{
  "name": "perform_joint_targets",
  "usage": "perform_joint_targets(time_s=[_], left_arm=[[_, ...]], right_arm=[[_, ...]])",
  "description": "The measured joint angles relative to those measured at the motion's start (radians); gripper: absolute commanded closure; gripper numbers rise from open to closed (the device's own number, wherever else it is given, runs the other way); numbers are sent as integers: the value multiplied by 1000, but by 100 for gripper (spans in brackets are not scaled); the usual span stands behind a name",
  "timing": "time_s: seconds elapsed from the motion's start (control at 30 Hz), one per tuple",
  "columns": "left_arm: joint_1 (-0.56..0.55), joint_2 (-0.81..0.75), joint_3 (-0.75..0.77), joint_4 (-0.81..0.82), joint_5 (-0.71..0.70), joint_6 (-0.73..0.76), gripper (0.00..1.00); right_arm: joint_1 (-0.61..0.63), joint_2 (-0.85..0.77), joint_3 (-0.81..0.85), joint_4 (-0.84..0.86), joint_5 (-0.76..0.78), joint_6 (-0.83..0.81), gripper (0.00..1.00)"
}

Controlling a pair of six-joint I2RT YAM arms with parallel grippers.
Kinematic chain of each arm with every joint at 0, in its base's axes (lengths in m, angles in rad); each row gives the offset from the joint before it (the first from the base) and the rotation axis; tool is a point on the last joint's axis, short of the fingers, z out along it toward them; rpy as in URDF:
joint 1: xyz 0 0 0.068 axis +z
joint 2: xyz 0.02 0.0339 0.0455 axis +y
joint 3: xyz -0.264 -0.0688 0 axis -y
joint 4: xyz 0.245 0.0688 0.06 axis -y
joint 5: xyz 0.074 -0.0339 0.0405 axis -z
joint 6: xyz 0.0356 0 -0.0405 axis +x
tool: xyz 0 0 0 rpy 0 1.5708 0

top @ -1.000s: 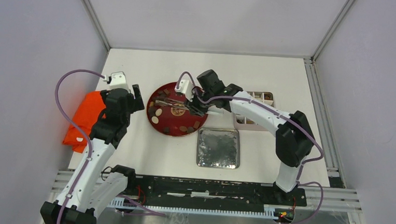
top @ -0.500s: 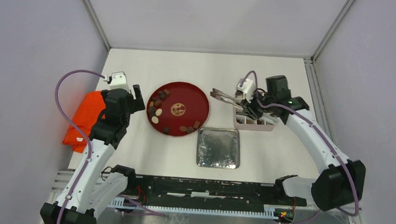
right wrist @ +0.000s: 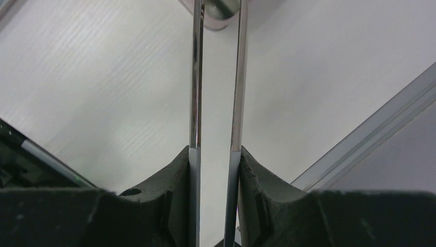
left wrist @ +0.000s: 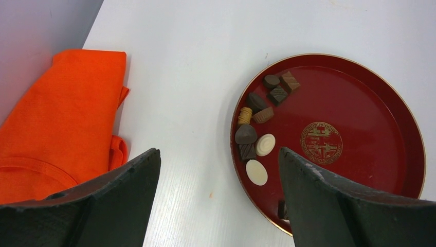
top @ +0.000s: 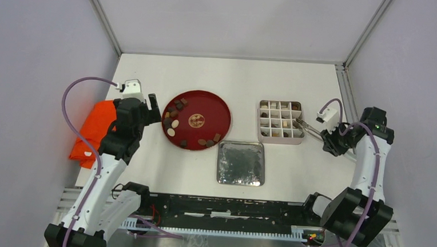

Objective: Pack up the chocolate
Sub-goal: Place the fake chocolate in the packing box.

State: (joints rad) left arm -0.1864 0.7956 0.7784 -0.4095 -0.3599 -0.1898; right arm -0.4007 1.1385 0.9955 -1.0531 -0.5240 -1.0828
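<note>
Several chocolate pieces [top: 173,121], dark, light brown and cream, lie on the left side of the round red plate [top: 223,109]; more lie at its near edge. In the left wrist view the chocolate [left wrist: 265,144] shows on the plate [left wrist: 360,103]. My left gripper [left wrist: 217,154] hangs open above the table just left of the plate [top: 150,113]. The pale grid box [top: 281,122] holds several pieces. My right gripper [top: 327,138] [right wrist: 215,152] is shut on metal tongs [right wrist: 195,77], right of the box. The tongs [top: 307,128] point at its right edge, and what their tips hold I cannot tell.
An orange cloth [top: 92,130] [left wrist: 56,113] lies at the table's left edge. A square metal tray [top: 241,163] sits in front of the plate and box. A metal rail [right wrist: 370,134] runs along the table's right side, close to my right gripper.
My right arm has swung with the tongs from above the red plate, across the box, to the table's right side. The left arm has not moved.
</note>
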Motion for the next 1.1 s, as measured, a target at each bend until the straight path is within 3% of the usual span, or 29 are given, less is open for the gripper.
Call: perform_joint_targets(time_s=[0.2, 0.4, 1.1], left_arm=[[0, 0, 0, 0, 3, 0, 10], [0, 0, 0, 0, 4, 0, 10], [0, 2, 0, 0, 4, 0, 10]], right_arm=[[-138, 92, 29, -130, 1, -214, 100], [-171, 107, 51, -172, 6, -313, 99], [-172, 212, 68, -140, 6, -328, 75]])
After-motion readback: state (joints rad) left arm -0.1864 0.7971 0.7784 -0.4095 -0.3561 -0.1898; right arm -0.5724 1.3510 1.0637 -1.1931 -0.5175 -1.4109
